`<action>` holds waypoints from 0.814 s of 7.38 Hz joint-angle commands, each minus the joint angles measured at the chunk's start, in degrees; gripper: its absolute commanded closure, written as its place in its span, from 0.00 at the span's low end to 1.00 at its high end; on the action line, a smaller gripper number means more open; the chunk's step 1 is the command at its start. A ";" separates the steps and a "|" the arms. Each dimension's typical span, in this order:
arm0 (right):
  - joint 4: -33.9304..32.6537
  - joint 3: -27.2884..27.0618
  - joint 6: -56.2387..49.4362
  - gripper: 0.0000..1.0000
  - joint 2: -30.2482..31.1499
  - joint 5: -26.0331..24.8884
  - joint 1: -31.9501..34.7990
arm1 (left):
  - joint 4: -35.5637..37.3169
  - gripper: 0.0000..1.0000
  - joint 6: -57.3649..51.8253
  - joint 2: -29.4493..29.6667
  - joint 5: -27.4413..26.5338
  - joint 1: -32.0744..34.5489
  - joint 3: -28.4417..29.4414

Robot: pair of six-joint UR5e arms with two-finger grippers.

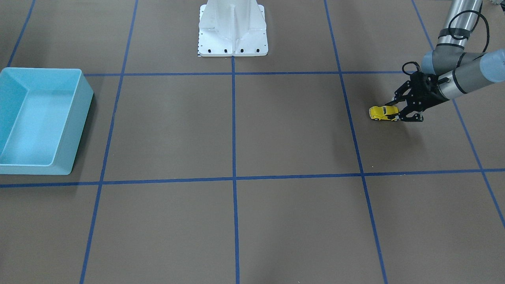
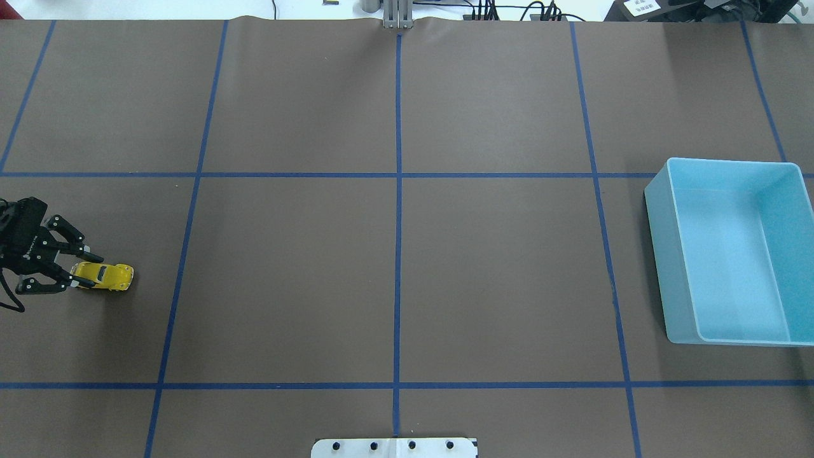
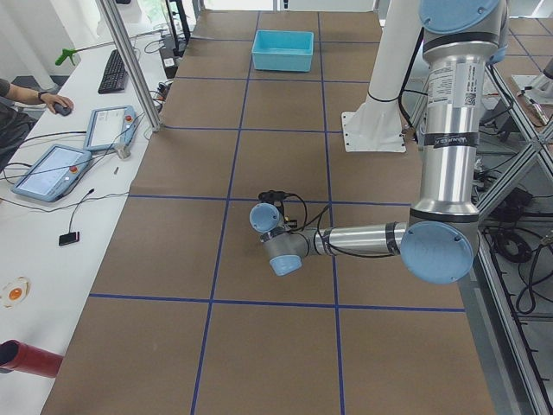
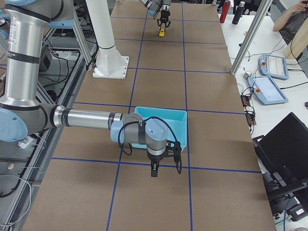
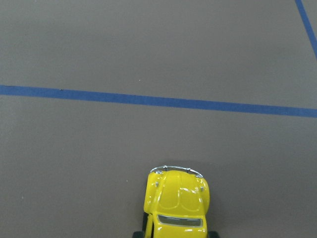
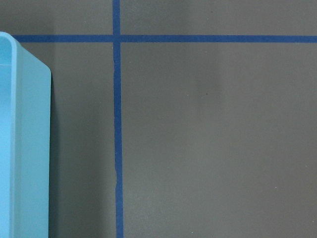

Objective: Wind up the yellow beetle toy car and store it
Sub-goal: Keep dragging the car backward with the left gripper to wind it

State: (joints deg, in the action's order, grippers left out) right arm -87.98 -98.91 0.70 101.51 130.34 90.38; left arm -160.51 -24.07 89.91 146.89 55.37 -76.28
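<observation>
The yellow beetle toy car (image 2: 107, 276) stands on its wheels on the brown table, far on my left side, also seen as the car (image 1: 380, 112). My left gripper (image 2: 81, 271) lies low over the table with its fingers closed on the car's rear end. In the left wrist view the car's hood (image 5: 177, 201) points away from the gripper. The light blue bin (image 2: 659, 254) is at the far right and holds nothing. My right gripper (image 4: 155, 162) hangs just beside the bin (image 4: 161, 113); it is open.
Blue tape lines (image 2: 399, 191) divide the table into squares. The white robot base (image 1: 232, 35) stands at the table's robot-side edge. A side desk with tablets (image 3: 52, 169) and a person's hand (image 3: 52, 105) runs along the far side.
</observation>
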 commanded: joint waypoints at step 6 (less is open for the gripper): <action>0.00 -0.14 0.00 0.00 0.00 0.00 -0.03 | -0.06 1.00 -3.78 0.00 3.05 3.59 3.93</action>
State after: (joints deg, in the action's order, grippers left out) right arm -87.98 -98.91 0.70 101.51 130.34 90.37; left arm -160.58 -26.51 89.92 149.02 58.11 -73.40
